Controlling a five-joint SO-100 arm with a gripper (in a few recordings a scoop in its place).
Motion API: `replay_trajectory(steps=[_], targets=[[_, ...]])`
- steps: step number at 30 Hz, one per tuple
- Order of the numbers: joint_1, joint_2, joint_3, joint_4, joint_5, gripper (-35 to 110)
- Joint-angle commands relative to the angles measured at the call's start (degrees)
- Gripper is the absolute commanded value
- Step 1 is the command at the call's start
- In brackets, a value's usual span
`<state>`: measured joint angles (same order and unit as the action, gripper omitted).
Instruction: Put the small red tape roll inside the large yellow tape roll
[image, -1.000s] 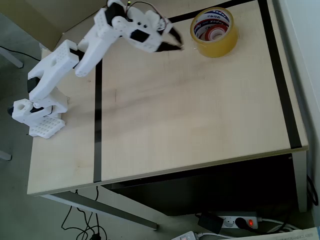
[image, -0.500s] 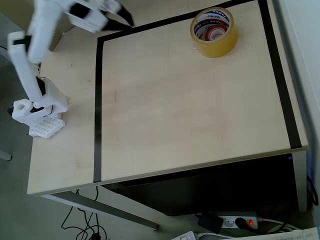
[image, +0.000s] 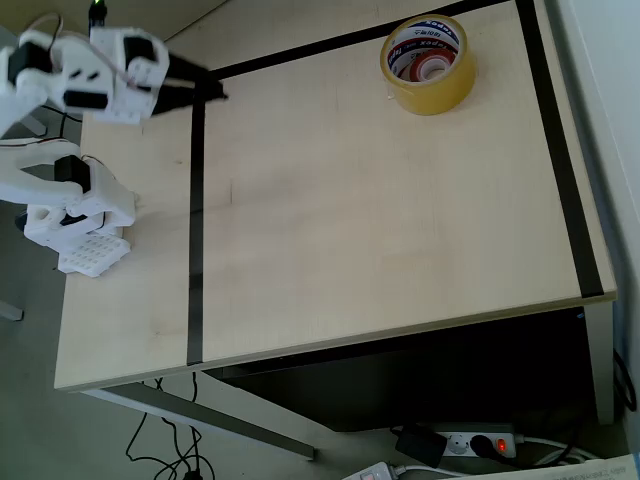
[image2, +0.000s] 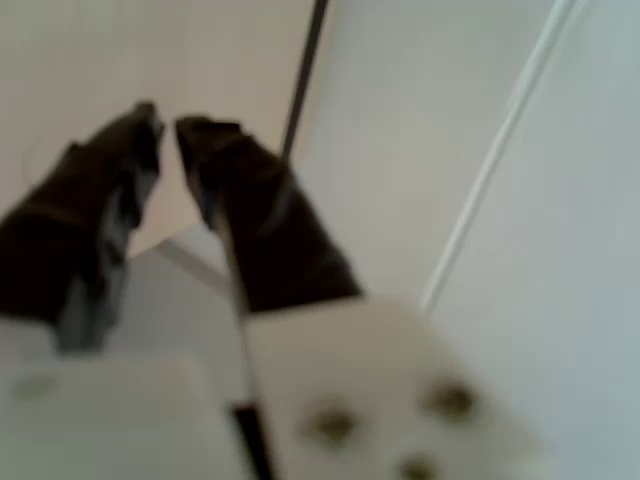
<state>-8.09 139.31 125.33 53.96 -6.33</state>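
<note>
1. Overhead view, far left: the white arm is folded back over its base, and the gripper (image: 205, 92) hangs above the table's (image: 380, 230) upper left corner, its dark fingers pointing right along the black border line (image: 195, 230).
2. Wrist view, though blurred: the 2 dark fingers (image2: 250, 220) stand almost together with only a thin slit between the tips, and nothing sits between them, so I read the gripper (image2: 163, 118) as closed and empty.
3. Middle of the table: bare pale wood, nothing on it.
4. Upper right in the overhead view: the large yellow tape roll (image: 428, 64) lies flat near the table's top edge, well apart from the gripper.
5. Inside its white core I can see the small red tape roll (image: 429, 66), a red ring with a pale centre, so the task looks done to me.
6. Handling, as I judge it: the red roll is light and stiff, with a slick outer face. If it needed moving, pinching across its wall, 1 finger in the hole and 1 outside, would hold best. The yellow roll is heavier and should stay put.
</note>
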Motion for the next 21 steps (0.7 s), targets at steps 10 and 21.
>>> replay_trajectory(steps=[10,21], targets=[[4.31,37.71,34.37,-8.88,7.29,0],[3.96,51.86,48.78,-0.18,7.29,0]])
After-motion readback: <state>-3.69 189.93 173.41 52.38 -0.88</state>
